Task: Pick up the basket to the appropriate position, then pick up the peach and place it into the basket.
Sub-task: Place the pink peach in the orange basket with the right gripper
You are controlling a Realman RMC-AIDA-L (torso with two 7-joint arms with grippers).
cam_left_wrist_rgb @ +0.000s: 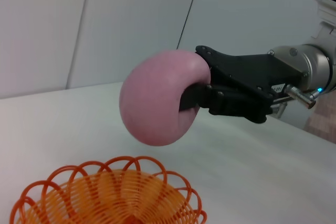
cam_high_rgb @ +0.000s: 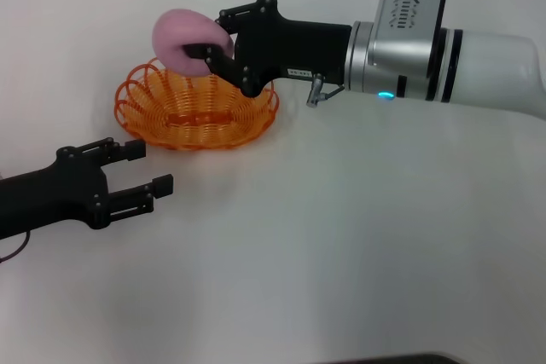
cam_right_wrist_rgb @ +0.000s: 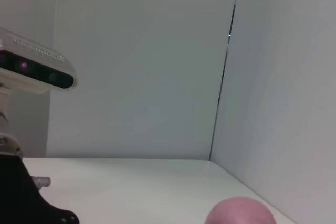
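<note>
Right gripper [cam_high_rgb: 207, 47] reaches in from the right, fingers clamped on the pink peach [cam_high_rgb: 181, 38], held in the air above the far-left rim of the basket [cam_high_rgb: 145, 121] | orange wire basket sits on the white table [cam_high_rgb: 358, 236], far left | left gripper [cam_high_rgb: 147, 166] rests just near of the basket, fingers spread, holding nothing.

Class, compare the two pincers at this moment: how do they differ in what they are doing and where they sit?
The right pincer is shut on the peach, holding it in the air above the basket; the left pincer is open and holds nothing. The right pincer reaches over the basket's far side, whereas the left pincer sits low, in front of the basket and apart from it. Both are black, with two fingers.
</note>
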